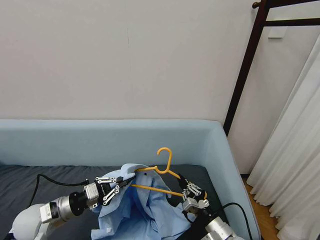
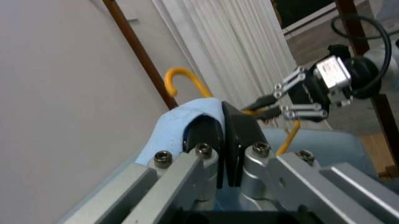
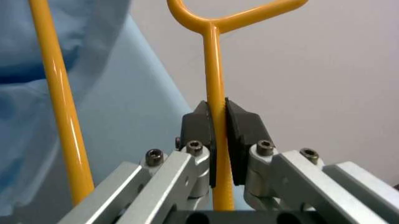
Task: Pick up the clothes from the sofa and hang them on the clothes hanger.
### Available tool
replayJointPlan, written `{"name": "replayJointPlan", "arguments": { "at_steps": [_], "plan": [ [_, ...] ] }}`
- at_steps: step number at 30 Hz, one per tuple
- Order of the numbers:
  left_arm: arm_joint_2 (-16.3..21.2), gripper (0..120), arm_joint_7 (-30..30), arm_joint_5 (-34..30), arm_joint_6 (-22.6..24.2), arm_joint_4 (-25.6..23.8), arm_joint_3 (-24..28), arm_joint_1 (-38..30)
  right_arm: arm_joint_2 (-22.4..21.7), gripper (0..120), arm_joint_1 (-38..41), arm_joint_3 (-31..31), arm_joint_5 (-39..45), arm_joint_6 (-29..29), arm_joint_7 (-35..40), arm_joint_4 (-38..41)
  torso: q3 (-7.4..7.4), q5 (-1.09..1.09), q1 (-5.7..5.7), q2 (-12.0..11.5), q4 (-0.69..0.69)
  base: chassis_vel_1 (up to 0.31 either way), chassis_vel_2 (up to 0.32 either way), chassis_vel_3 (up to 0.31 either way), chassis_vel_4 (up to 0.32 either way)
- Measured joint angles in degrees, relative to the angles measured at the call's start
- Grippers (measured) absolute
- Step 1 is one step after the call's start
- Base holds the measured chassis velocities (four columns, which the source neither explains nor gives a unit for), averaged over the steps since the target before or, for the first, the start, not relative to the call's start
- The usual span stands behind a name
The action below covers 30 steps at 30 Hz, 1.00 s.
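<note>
Two grippers hold laundry above a pale blue sofa (image 1: 100,140). The left gripper (image 1: 128,178), reaching in from the left, has its jaws pinched shut on a fold of the blue shirt (image 1: 132,210) at the left end of the yellow hanger (image 1: 165,171). The right gripper (image 1: 190,189) has its jaws clamped narrow around one rod of the hanger, hook upward. The shirt drapes down onto the dark seat cushion (image 1: 30,177). A dark wooden stand (image 1: 245,70) rises past the sofa's right end, near white curtains (image 1: 295,150).
</note>
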Motion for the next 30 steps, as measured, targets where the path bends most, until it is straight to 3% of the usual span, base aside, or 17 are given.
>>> {"name": "replayJointPlan", "arguments": {
  "at_steps": [9, 30],
  "plan": [
    [-0.51, 0, 0.18, 0.94, -0.43, 4.06, 1.38, -1.67, -2.18, 5, -0.91, 1.62, 0.52, 2.52, 0.67, 3.35, 0.00, -0.01, 0.00, 0.00, 0.00, 0.000, 0.000, 0.000, 0.000],
    [-7.54, 0, 3.80, 4.71, -1.79, 0.76, 6.30, 1.26, 6.29, 5, 8.05, -9.63, 3.68, -1.98, 1.26, -3.02, 0.00, 0.00, 0.00, 0.00, 0.00, 0.000, 0.000, 0.000, 0.000]
  ]
}}
